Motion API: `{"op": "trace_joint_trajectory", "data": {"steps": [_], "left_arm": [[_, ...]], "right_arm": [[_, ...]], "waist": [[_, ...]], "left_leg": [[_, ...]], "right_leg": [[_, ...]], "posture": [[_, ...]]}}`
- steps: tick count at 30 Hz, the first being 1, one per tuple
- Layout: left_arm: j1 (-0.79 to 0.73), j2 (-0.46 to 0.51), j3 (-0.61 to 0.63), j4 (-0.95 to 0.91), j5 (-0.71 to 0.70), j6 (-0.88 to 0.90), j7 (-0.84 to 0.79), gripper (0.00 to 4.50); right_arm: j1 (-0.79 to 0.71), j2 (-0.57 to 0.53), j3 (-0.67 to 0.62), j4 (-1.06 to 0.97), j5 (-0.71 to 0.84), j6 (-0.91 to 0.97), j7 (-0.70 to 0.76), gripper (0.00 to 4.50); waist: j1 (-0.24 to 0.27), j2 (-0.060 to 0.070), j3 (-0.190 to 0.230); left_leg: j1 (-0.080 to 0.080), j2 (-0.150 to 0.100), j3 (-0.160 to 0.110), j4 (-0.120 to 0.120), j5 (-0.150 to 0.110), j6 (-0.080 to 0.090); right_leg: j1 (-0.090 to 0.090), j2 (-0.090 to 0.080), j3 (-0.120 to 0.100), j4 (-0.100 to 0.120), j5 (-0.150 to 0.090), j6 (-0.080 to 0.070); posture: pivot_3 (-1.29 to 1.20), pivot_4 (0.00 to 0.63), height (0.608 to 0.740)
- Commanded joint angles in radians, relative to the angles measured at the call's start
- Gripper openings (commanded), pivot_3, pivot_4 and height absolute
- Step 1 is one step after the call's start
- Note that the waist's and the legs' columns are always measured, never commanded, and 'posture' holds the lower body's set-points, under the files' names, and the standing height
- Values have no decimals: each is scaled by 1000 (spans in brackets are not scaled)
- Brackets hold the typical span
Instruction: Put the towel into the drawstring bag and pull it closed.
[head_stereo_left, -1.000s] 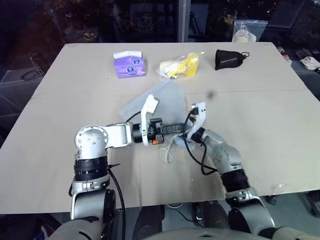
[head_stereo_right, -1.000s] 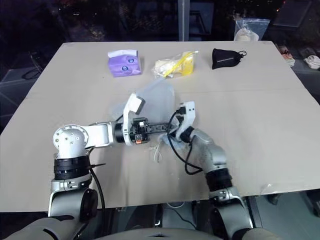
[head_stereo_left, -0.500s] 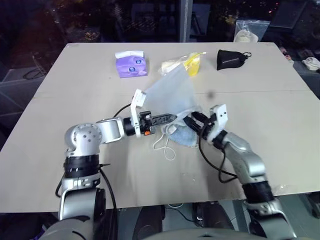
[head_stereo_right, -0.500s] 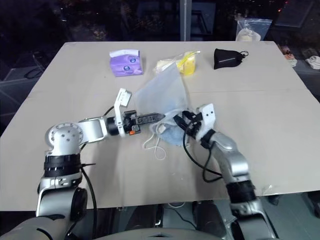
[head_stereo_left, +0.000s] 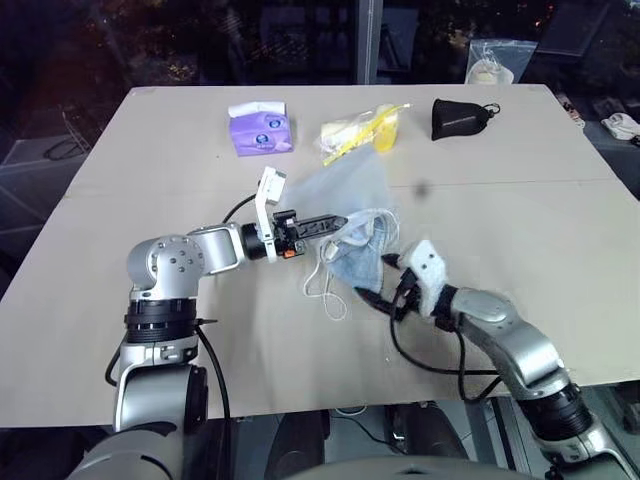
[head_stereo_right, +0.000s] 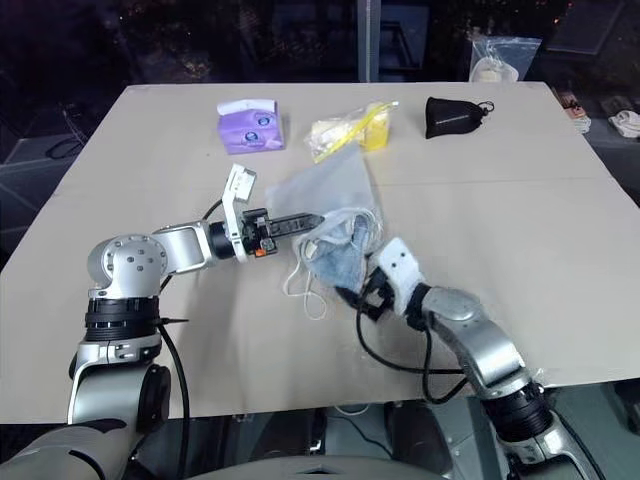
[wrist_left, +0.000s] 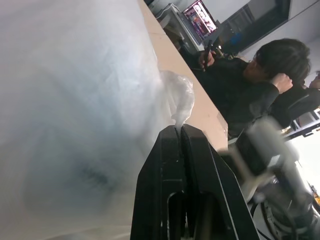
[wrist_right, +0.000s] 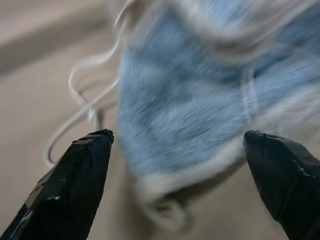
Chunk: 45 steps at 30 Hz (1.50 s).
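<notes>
Right end effector now open, apparently off towel

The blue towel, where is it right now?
The towel lies mid-table at the mouth of the drawstring bag, between the left gripper and the right gripper.

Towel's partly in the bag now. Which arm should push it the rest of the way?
Right, probably. The right gripper is open and free, just short of the towel. The left gripper is shut on the bag, holding its mouth up.
</notes>
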<state>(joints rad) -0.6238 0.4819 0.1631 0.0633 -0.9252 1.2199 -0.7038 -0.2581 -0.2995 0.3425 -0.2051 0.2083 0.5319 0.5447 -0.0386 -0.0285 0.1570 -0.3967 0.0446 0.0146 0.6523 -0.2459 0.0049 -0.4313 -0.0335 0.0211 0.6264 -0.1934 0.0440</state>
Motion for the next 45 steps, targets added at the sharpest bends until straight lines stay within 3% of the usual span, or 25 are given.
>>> {"op": "trace_joint_trajectory", "data": {"steps": [1,7,9,15,21,25,28,30,32,36,45], "left_arm": [[-7,10,-2,-48,1,-6,-6,0],[5,20,-3,-68,-4,2,0,0],[7,22,-1,-70,-5,4,2,0],[13,23,7,-100,-62,84,6,0],[55,-52,-1,-165,-104,132,57,0],[78,-110,5,-192,-121,146,98,0],[85,-109,18,-195,-114,148,100,0],[85,-104,30,-187,-108,147,101,0],[82,-80,42,-171,-93,131,90,0],[64,-38,43,-146,-58,84,59,0],[-40,137,-98,1,208,-280,-182,0]], "right_arm": [[-62,19,17,120,-78,-118,-17,3627],[-31,69,-78,94,-18,-167,-17,590],[-10,94,-137,38,63,-142,-7,34],[-75,213,-243,35,172,-11,-121,34],[-230,374,-187,327,84,-96,-179,34],[-331,505,-226,692,106,-352,-52,34],[-328,529,-276,742,222,-340,128,34],[-311,513,-277,729,251,-323,195,34],[-243,464,-251,610,291,-272,280,791],[-157,375,-230,445,224,-264,230,2388],[2,55,-210,-56,26,-78,26,2388]], "waist": [[-1,-1,0],[1,-1,-1],[2,-1,-1],[0,-1,0],[-3,-1,0],[-4,-1,0],[8,-2,0],[3,-4,-1],[-2,-3,0],[-2,-1,1],[2,-1,1]], "left_leg": [[0,0,0,0,0,0],[-1,0,0,0,0,0],[-1,0,0,0,0,0],[-1,0,0,0,0,0],[1,1,-1,0,0,0],[0,1,0,-1,0,0],[-1,0,-1,-1,0,0],[-2,0,0,0,0,0],[-1,0,1,0,0,0],[-1,2,-3,-2,0,0],[0,-1,-1,-1,0,0]], "right_leg": [[0,0,0,0,0,0],[0,0,0,0,3,0],[0,0,0,0,4,0],[0,0,0,0,3,0],[0,1,0,1,4,0],[0,1,0,0,4,0],[1,-1,-1,-1,4,0],[1,-2,0,-2,4,0],[1,-2,1,-1,4,0],[0,1,-3,2,4,-1],[0,0,0,1,1,-3]], "posture": [[0,150,740],[0,150,740],[0,150,740],[0,150,740],[0,150,740],[0,150,740],[0,150,740],[0,150,740],[0,150,740],[0,150,740],[0,150,740]]}}
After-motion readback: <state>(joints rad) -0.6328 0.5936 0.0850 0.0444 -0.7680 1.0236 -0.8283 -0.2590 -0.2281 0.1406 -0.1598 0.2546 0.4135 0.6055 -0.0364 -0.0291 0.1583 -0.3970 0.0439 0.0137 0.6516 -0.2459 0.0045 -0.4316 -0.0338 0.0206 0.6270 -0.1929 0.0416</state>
